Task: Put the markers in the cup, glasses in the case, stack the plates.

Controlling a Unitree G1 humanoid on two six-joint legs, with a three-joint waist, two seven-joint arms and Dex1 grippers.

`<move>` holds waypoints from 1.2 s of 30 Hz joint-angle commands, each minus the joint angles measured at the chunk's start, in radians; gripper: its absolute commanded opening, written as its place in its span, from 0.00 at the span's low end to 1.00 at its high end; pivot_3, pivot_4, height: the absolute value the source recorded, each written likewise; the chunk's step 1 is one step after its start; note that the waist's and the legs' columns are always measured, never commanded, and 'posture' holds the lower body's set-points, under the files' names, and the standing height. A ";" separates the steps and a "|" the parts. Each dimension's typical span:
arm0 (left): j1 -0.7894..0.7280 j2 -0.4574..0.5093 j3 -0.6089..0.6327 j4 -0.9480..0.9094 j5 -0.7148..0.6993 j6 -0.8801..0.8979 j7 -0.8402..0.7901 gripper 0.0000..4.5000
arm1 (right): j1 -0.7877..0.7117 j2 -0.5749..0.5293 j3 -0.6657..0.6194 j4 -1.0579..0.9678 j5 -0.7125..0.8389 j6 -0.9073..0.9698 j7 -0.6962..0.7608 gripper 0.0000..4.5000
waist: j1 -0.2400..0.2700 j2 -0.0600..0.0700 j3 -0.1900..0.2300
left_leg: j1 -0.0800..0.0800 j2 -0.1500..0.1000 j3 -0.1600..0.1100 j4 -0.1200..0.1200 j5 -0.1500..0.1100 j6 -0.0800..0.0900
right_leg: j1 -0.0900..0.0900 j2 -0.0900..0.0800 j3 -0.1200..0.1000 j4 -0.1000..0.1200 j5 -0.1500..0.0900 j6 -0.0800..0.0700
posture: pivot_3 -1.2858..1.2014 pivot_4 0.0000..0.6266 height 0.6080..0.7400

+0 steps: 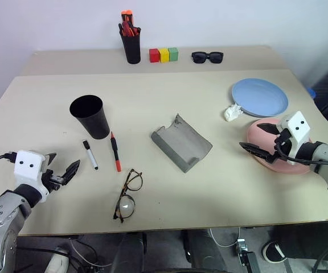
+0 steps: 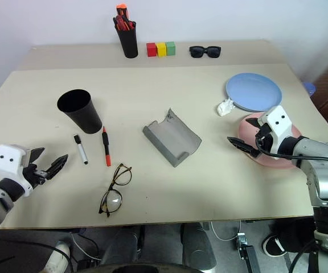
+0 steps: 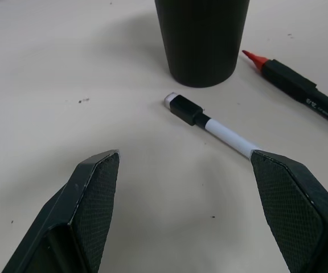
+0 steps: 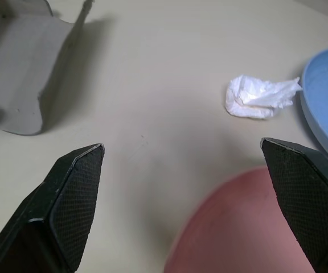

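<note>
Tabletop [image 1: 169, 193]: pink plate [image 1: 259, 134] under right gripper [image 1: 259, 138] (open)

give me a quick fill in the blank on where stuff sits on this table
1. The white marker lies between the red marker and the ____ pincer.
2. The crumpled tissue sits beside the ____ plate.
3. The right pincer hovers open over the ____ plate.
4. The grey case lies ____.

Missing words: left; blue; pink; open
</note>
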 commanded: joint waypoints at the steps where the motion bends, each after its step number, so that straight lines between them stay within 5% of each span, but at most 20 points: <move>1: -0.014 0.001 -0.006 -0.015 -0.001 -0.003 0.008 0.83 | -0.007 0.001 -0.015 -0.051 0.018 0.001 -0.015 1.00 | 0.000 0.000 0.000 | 0.000 0.000 0.000 0.000 0.000 0.000 | 0.000 0.000 0.000 0.000 0.000 0.000 | 0.52 0.24 1.00; 13: -0.082 -0.053 0.015 -0.093 -0.013 0.135 0.174 0.83 | -0.109 0.097 0.129 -0.158 0.034 0.031 -0.048 1.00 | 0.001 0.000 0.000 | 0.001 0.000 0.000 0.001 0.000 0.000 | 0.001 0.000 0.000 0.003 0.000 0.000 | 0.52 0.24 1.00; 15: -0.126 -0.084 0.013 -0.107 -0.025 0.207 0.244 0.83 | -0.133 0.141 0.189 -0.198 0.034 0.039 -0.059 1.00 | 0.001 0.000 0.000 | 0.003 0.000 -0.001 0.001 0.000 0.000 | 0.001 0.000 0.000 0.004 0.000 0.000 | 0.52 0.24 1.00; 18: -0.205 -0.131 -0.023 -0.132 -0.022 0.379 0.360 1.00 | -0.165 0.208 0.264 -0.231 0.035 0.044 -0.068 1.00 | 0.001 0.000 0.000 | 0.003 0.000 -0.001 0.002 0.000 0.000 | 0.002 0.001 0.000 0.006 0.000 0.001 | 0.52 0.24 1.00; 28: -0.543 -0.322 -0.080 -0.071 0.020 0.707 0.602 1.00 | -0.174 0.386 0.455 -0.338 0.034 0.073 -0.115 1.00 | 0.003 -0.004 -0.002 | 0.004 -0.001 -0.004 0.002 0.001 -0.002 | 0.002 0.001 -0.001 0.009 0.002 0.006 | 0.52 0.24 1.00; 36: -0.643 -0.341 -0.036 0.068 0.114 0.826 0.686 1.00 | -0.167 0.402 0.472 -0.340 0.018 0.070 -0.155 1.00 | 0.001 -0.004 -0.002 | 0.004 0.000 -0.004 0.001 0.002 -0.003 | 0.001 0.002 -0.001 0.010 0.002 0.006 | 0.52 0.24 1.00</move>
